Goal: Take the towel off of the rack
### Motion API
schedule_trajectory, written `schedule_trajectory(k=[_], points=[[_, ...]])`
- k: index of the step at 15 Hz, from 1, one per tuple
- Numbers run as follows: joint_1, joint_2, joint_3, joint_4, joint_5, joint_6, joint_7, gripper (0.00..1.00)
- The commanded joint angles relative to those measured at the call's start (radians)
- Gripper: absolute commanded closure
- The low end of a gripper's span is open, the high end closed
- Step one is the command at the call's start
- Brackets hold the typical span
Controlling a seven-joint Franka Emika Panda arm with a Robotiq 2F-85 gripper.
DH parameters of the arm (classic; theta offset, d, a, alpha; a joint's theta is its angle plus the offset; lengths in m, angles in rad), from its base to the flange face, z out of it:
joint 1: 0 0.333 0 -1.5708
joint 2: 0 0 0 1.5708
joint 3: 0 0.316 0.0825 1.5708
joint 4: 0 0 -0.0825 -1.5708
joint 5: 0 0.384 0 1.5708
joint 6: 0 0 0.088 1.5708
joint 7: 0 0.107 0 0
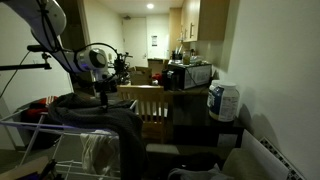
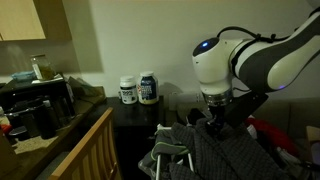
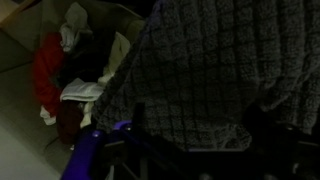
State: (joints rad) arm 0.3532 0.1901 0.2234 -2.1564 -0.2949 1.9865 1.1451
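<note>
Dim room, all views grainy.

Large charcoal waffle-weave towel (image 2: 232,158) lies draped over the top of the white thin-wire folding drying rack (image 2: 168,155), hanging down its near side in an exterior view (image 1: 112,125). In the wrist view the towel (image 3: 215,65) fills most of the frame.

Robotiq gripper (image 2: 215,127) hangs directly over the towel's top, at or just touching the cloth. The jaws are fully open. The wrist view shows two dark shapes apart along the bottom edge, murky but readable as the fingers.

Handling, as a judgement:
- Thick, soft and floppy; will sag and fold, not lift as a sheet.
- Moderately heavy for cloth; the textured weave should grip well, with little slip.
- May drag or snag on the rods, and the light rack could shift with it.
- Best hold: pinch a raised fold on the top where it crosses the rods, then lift up and clear.

Hard to read:
- Rods under the towel are hidden, so rod spacing at the grasp spot is unknown.
- Towel's lower hem merges into shadow.
- Smaller whitish cloth (image 1: 95,150) hangs low on the rack, its outline vague.
- Red fabric heap (image 3: 45,72) lies beyond the towel at the left of the wrist view; what it rests on is unclear.
</note>
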Motion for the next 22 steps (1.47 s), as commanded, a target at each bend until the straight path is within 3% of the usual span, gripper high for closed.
schedule_trajectory(k=[1, 2, 4, 14, 22], points=[[-0.017, -0.045, 0.005, -0.062, 0.04, 0.053, -0.035, 0.0], [-0.019, -0.047, 0.005, -0.067, 0.047, 0.06, -0.037, 0.25], [-0.023, -0.052, 0.006, -0.076, 0.063, 0.075, -0.04, 0.32], [-0.028, -0.079, 0.007, -0.053, 0.172, 0.116, -0.051, 0.97], [-0.039, -0.106, 0.003, 0.008, 0.179, 0.041, -0.066, 0.99]])
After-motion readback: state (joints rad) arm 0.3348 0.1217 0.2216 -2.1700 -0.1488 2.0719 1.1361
